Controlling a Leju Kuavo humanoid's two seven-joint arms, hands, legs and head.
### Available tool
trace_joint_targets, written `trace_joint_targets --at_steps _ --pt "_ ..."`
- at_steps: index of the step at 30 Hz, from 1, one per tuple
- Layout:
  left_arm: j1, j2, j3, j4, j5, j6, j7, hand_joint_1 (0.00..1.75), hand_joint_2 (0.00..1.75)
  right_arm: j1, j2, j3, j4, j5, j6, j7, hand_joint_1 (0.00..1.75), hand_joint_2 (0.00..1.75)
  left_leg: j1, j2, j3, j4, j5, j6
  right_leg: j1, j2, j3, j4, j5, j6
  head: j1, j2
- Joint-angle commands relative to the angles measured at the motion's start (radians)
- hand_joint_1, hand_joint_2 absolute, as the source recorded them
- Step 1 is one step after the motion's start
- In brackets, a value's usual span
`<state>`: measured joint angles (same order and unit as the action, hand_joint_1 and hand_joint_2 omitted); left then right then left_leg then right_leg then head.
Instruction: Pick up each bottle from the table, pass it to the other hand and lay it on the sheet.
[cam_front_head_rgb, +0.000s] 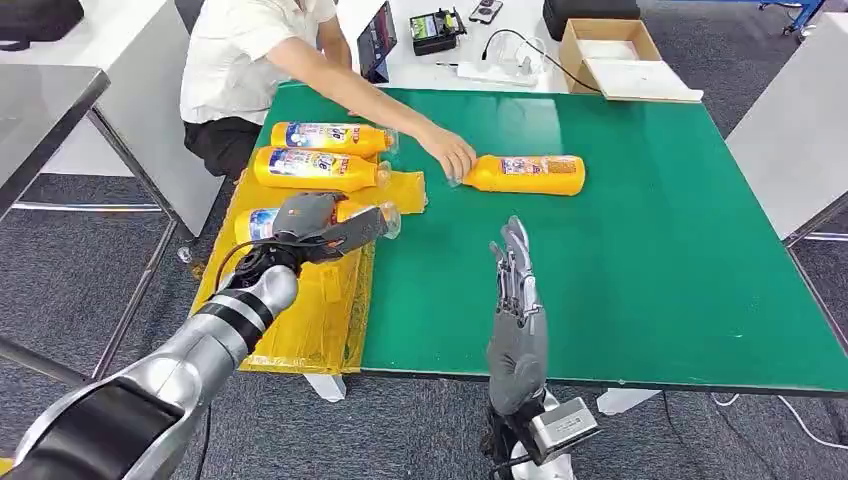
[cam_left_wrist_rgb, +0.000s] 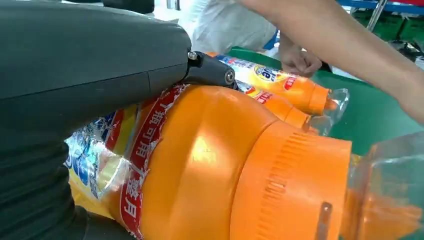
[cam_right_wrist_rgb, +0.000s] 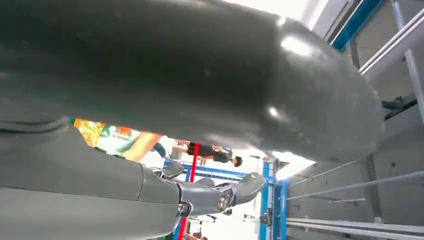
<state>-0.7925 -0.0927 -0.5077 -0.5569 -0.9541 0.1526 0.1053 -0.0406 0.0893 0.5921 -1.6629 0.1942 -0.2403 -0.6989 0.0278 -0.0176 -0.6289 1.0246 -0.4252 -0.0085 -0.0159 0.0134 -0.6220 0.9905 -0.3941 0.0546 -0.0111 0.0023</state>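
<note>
Two orange bottles (cam_front_head_rgb: 325, 137) (cam_front_head_rgb: 318, 168) lie side by side on the yellow sheet (cam_front_head_rgb: 310, 320) at the left end of the green table (cam_front_head_rgb: 620, 250). My left hand (cam_front_head_rgb: 312, 222) grips a third orange bottle (cam_front_head_rgb: 258, 223) on its side low over the sheet, nearer me than those two. The left wrist view shows that bottle (cam_left_wrist_rgb: 215, 165) close up under my left hand (cam_left_wrist_rgb: 75, 75), cap pointing away. A fourth bottle (cam_front_head_rgb: 527, 173) lies on the bare green top, with a person's hand (cam_front_head_rgb: 450, 155) on its cap end. My right hand (cam_front_head_rgb: 515, 290) stands upright over the table's near edge, fingers straight and empty.
A person in a white shirt (cam_front_head_rgb: 250, 50) leans in from the far left corner, arm stretched across the table. Behind the table, a white surface holds a cardboard box (cam_front_head_rgb: 605, 45), a tablet (cam_front_head_rgb: 377, 40) and cables. A grey metal table (cam_front_head_rgb: 40, 110) stands to the left.
</note>
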Motion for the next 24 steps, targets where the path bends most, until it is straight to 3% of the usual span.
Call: trace_joint_targets --at_steps 1,7,14,19,20,21,24 --pt "-0.166 -0.001 -0.059 0.237 -0.064 -0.206 0.091 1.75 1.75 -0.014 0.004 -0.023 0.040 -0.011 0.029 0.001 0.00 0.00 0.000 0.001 0.002 0.001 -0.001 0.002 0.001 -0.001 0.002 0.000 -0.001 -0.002 0.000 0.000" --pt "-0.164 0.015 -0.031 0.300 -0.026 -0.381 0.040 1.75 1.75 -0.047 0.008 -0.001 0.100 -0.027 0.051 0.001 0.00 0.00 0.000 0.003 0.004 0.000 -0.001 0.002 0.001 0.001 0.003 -0.001 0.000 -0.002 0.000 0.000" --pt "-0.146 0.023 -0.055 0.313 -0.055 -0.395 0.071 1.75 1.75 -0.056 0.009 0.007 0.128 -0.034 0.061 0.001 0.00 0.00 0.000 0.004 0.005 -0.001 -0.002 0.002 0.001 0.001 0.005 -0.001 -0.001 -0.002 0.000 0.000" --pt "-0.111 0.034 0.008 0.299 0.010 -0.388 0.027 1.71 1.75 -0.057 0.005 0.024 0.139 -0.046 0.062 0.001 0.00 0.00 0.000 0.003 0.003 -0.001 -0.001 0.001 0.000 0.002 0.002 0.000 0.000 -0.001 0.000 0.000" --pt "-0.103 0.030 0.027 0.299 0.028 -0.359 0.013 0.16 1.75 -0.058 0.001 0.029 0.138 -0.049 0.061 0.001 0.00 0.00 0.000 0.004 0.005 -0.002 -0.001 0.002 0.001 0.003 0.005 -0.001 0.000 -0.002 0.000 0.000" --pt "-0.098 0.027 0.046 0.298 0.048 -0.353 0.000 0.03 1.75 -0.059 -0.002 0.032 0.136 -0.048 0.060 0.001 0.00 0.00 0.000 0.003 0.003 -0.001 -0.001 0.001 0.000 0.002 0.003 -0.001 0.000 -0.001 0.000 0.000" --pt "-0.077 0.023 0.108 0.292 0.120 -0.359 -0.079 0.00 1.75 -0.066 -0.009 0.040 0.132 -0.066 0.066 0.001 0.00 0.00 0.000 0.003 0.005 -0.002 -0.001 0.002 0.001 0.002 0.004 -0.001 0.000 -0.002 0.000 0.000"
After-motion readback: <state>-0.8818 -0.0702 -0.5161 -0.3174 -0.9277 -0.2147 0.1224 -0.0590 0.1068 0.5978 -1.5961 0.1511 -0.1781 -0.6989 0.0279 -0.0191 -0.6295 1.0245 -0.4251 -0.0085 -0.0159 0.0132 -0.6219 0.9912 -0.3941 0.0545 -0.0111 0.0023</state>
